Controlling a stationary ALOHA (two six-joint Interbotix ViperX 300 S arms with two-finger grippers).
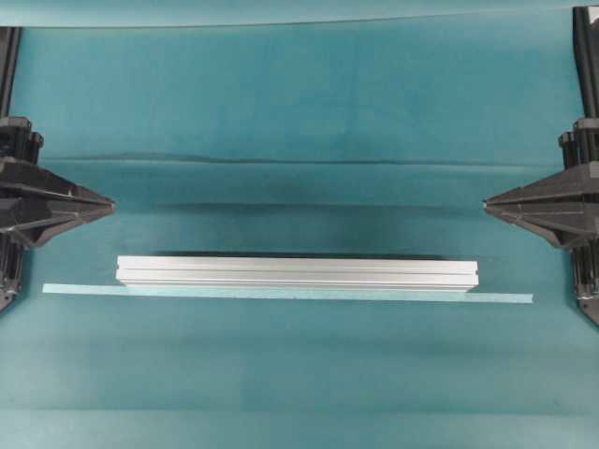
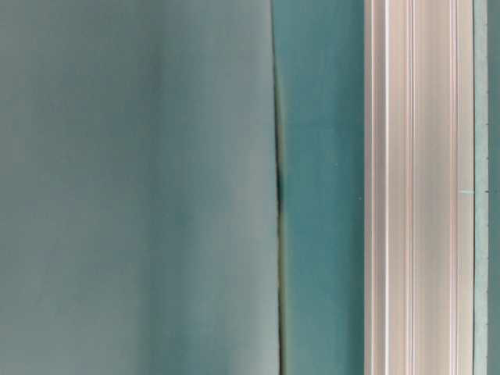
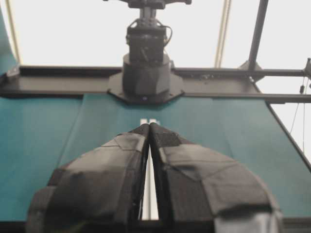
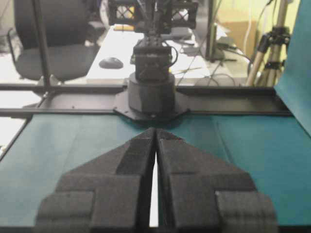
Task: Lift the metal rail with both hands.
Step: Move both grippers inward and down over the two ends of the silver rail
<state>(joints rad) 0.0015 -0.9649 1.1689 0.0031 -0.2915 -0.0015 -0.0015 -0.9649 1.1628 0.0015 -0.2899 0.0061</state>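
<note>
The metal rail [image 1: 298,272] lies flat on the teal cloth, a long silver grooved bar running left to right in the overhead view; it fills the right side of the table-level view [image 2: 418,187]. My left gripper [image 1: 110,205] hovers at the left edge, shut, tips together, above and left of the rail's left end. At the right edge my right gripper [image 1: 487,203] is also shut, above and right of the rail's right end. Neither touches the rail. In the left wrist view the rail [image 3: 150,121] shows as a pale strip beyond the closed fingers [image 3: 116,160].
A thin pale-teal tape strip [image 1: 281,294] lies along the rail's near side, longer than the rail. The cloth has a crease [image 1: 281,161] across the back. Black arm bases [image 3: 146,73] [image 4: 151,92] stand at each side.
</note>
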